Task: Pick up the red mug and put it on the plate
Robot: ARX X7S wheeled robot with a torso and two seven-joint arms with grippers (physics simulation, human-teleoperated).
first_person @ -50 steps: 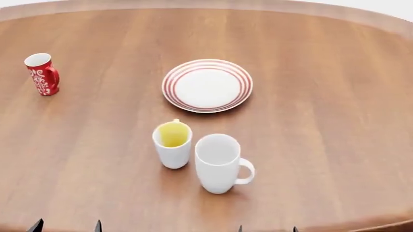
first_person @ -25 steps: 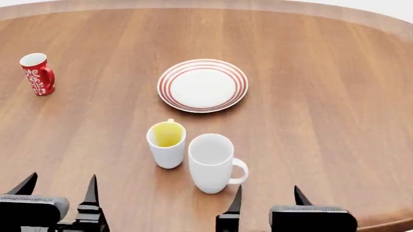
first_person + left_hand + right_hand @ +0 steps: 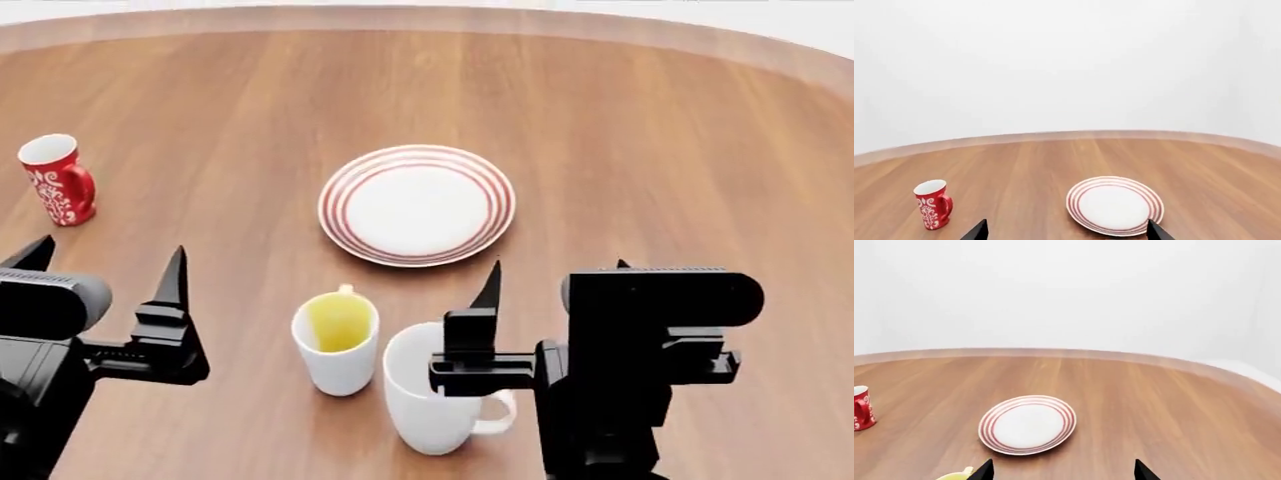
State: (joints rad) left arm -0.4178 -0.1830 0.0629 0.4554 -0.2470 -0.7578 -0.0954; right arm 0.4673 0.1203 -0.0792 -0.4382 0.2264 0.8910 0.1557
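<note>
The red mug (image 3: 56,179) with white floral pattern stands upright at the table's far left; it also shows in the left wrist view (image 3: 933,204) and at the edge of the right wrist view (image 3: 861,407). The plate (image 3: 416,204), white with red rings, lies mid-table, empty; it also shows in both wrist views (image 3: 1115,205) (image 3: 1027,424). My left gripper (image 3: 104,272) is open and empty, raised at the near left, short of the red mug. My right gripper (image 3: 558,275) is open and empty, raised above the white mugs, short of the plate.
A small white mug with yellow inside (image 3: 335,340) and a larger plain white mug (image 3: 431,399) stand close together near the front, under and beside my right gripper. The round wooden table (image 3: 694,160) curves away at the back and right.
Both arms have risen into view from the front edge and now stand higher over the table. The head view has shifted, so all objects sit lower in frame.
</note>
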